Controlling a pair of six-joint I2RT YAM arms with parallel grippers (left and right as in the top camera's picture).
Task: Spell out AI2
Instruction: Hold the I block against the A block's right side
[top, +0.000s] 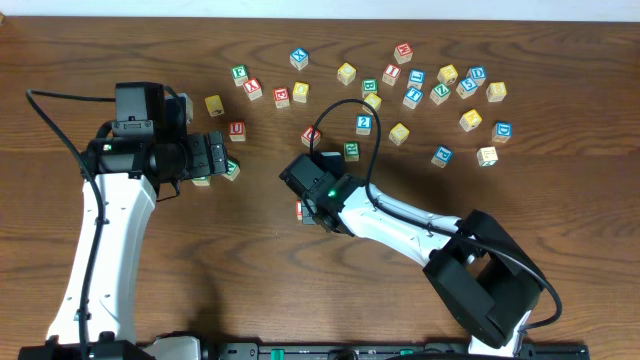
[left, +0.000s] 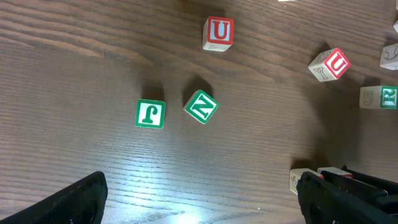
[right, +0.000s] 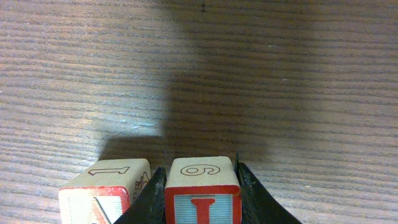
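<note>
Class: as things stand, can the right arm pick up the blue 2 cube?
Probably not yet: the right gripper is shut on the I cube and must release it first. The 2 cube lies nearby, uncovered.

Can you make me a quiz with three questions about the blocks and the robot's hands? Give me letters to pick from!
1. In the right wrist view, where is the A cube compared with the I cube?
a) on its left
b) on top of it
c) behind it

2. How many red U cubes does the left wrist view show?
a) one
b) two
c) four

3. What is the right gripper doing?
a) open and empty
b) shut on the I cube
c) shut on a green cube

Answers:
1 a: they stand side by side, with A on the left.
2 b: one is at top centre and one is tilted at the right.
3 b: its fingers press both sides of that cube.
</note>
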